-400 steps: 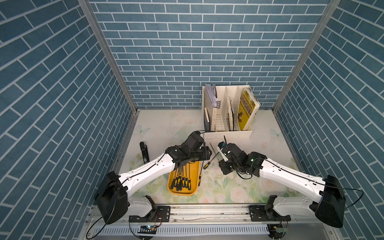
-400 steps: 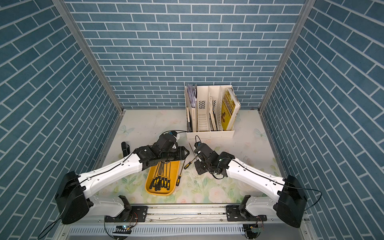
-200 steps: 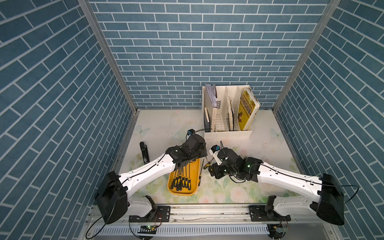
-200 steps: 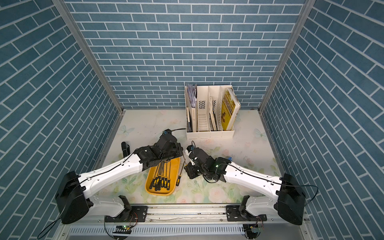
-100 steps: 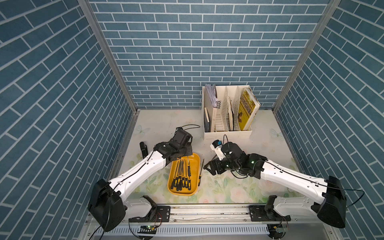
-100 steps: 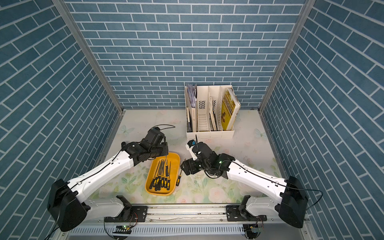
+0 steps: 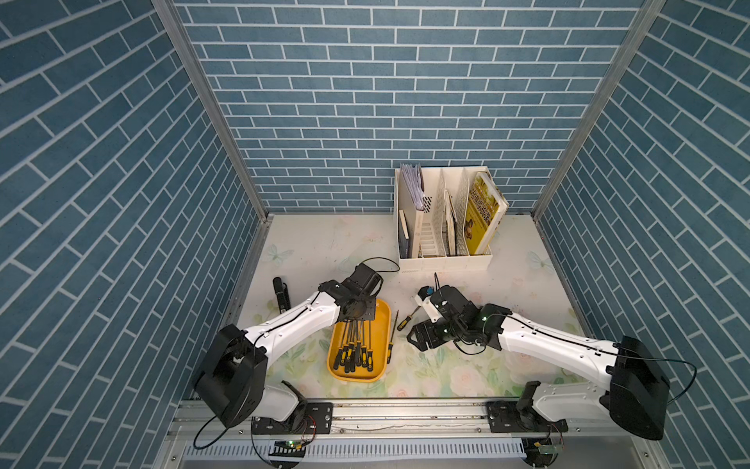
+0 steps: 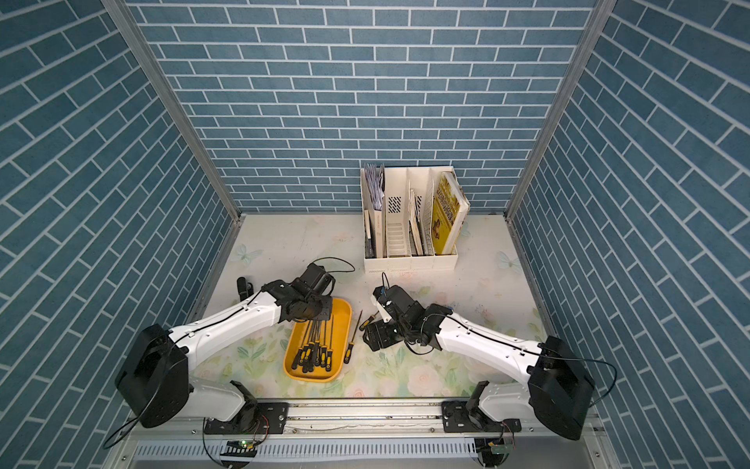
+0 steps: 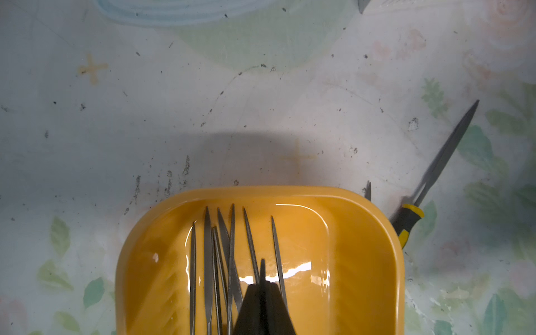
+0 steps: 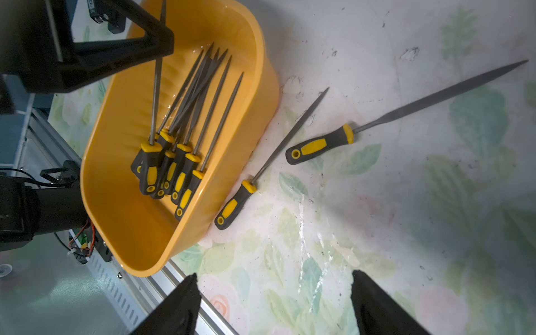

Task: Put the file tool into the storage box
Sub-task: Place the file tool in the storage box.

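One file tool [image 10: 155, 87] front-to-back, tip rearward

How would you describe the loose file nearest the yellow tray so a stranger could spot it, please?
Find the yellow storage box on the floral table. Two loose files lie outside it. Yours is the nearer file, running alongside its wall; the other file angles away.

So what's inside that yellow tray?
A heap of black-and-yellow-handled files lies in the storage box. The left gripper pinches another file, its handle down among them. They overlap, so their count is hidden.
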Motion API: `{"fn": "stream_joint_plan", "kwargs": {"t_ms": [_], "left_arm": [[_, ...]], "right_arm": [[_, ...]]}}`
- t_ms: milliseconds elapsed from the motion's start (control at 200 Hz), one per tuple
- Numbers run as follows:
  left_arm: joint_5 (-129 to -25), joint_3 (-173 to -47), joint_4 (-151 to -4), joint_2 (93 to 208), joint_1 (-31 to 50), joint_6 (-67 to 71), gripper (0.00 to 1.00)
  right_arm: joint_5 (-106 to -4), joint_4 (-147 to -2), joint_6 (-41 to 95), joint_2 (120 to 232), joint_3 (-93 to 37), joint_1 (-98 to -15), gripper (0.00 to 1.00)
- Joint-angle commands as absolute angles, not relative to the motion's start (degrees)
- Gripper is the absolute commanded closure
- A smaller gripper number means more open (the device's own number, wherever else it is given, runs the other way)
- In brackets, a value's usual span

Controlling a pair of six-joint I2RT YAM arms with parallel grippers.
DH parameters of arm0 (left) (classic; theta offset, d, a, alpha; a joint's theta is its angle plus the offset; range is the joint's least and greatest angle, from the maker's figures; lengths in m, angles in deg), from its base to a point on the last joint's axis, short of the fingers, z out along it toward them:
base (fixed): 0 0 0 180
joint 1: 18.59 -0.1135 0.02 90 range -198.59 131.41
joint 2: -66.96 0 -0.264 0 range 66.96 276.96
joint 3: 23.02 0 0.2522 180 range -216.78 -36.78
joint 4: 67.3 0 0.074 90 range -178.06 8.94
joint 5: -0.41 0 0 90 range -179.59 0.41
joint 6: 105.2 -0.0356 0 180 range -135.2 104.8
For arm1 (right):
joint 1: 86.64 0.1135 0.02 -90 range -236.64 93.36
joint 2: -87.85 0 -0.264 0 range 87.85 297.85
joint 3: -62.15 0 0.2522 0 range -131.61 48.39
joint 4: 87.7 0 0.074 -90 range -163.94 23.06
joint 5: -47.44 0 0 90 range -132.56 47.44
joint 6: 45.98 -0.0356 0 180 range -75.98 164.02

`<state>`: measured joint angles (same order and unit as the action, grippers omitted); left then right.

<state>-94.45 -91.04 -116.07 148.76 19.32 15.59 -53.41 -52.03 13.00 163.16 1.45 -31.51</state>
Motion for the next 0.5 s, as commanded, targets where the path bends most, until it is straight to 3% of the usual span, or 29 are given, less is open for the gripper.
{"fn": "stream_joint_plan", "kwargs": {"t_ms": [0,135,260,365,495], "left_arm": [[-94.6,-90.1,-115.5,149.5,19.6,14.7,1.0],[-94.6,-89.0,-114.9,150.4,19.8,14.8,1.0],[-94.4,-88.1,-114.2,151.0,20.0,15.1,0.84],[-94.2,-88.1,-114.3,150.9,20.2,15.2,0.63],[-94.2,-89.0,-115.3,150.1,20.4,15.1,0.55]], "right_arm": [[-53.6,-53.5,14.0,166.3,1.9,-31.9,0.16],[-52.2,-55.2,11.2,169.4,1.7,-32.9,0.16],[-50.5,-55.7,7.2,172.7,0.1,-34.0,0.16],[-49.9,-56.3,2.9,175.6,-2.2,-34.6,0.16],[-49.1,-56.8,-2.3,178.6,-4.3,-35.9,0.16]]}}
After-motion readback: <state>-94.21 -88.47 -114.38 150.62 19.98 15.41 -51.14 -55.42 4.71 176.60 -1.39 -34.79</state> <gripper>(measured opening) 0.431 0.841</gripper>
